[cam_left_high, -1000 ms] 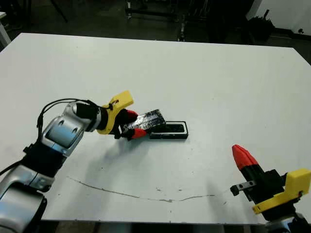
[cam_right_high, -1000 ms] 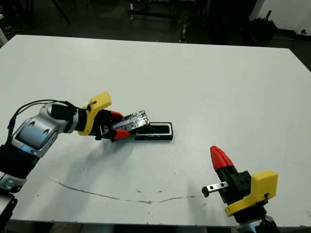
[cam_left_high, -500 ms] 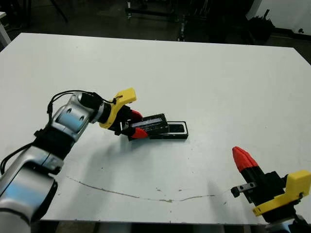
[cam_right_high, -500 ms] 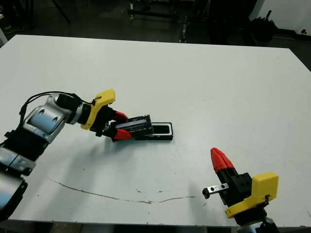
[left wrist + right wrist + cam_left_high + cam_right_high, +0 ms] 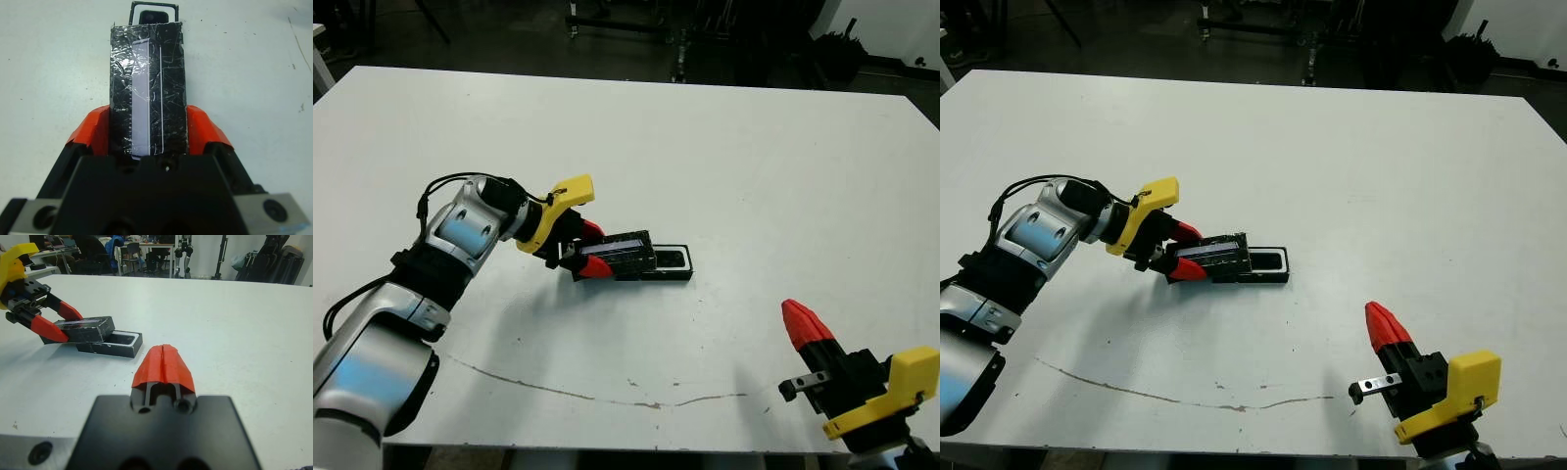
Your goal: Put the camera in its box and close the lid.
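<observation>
Left gripper clamps the lid over the box's left end; right gripper sits pinched closed, near right.

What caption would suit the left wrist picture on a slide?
Left gripper holds the glossy lid over the box, whose far end shows uncovered.
</observation>
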